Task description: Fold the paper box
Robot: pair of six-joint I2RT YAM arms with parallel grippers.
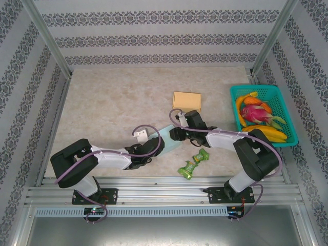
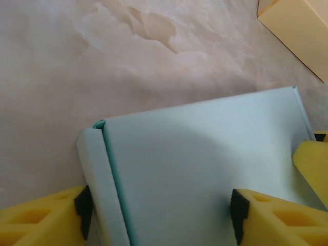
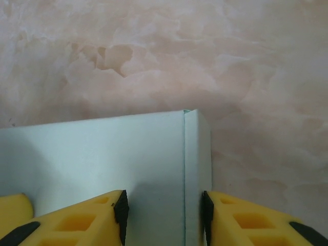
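Observation:
The pale blue paper box (image 1: 170, 137) lies flat near the table's middle, between my two grippers. My left gripper (image 1: 157, 147) comes at it from the left and my right gripper (image 1: 178, 134) from the right. In the left wrist view the box (image 2: 205, 164) has a narrow side flap (image 2: 95, 174) folded up. The left gripper (image 2: 161, 212) is open, one pad (image 2: 83, 210) outside that flap and the other over the panel. In the right wrist view the box (image 3: 102, 159) shows its other side flap (image 3: 197, 169). The right gripper (image 3: 164, 215) is open astride that flap.
A tan flat box (image 1: 187, 100) lies just beyond the grippers, its corner (image 2: 302, 31) showing in the left wrist view. A green basket (image 1: 259, 88) of fruit stands at the right. Green sweet wrappers (image 1: 193, 163) lie near the front edge. A small white piece (image 1: 141, 134) sits on the left gripper.

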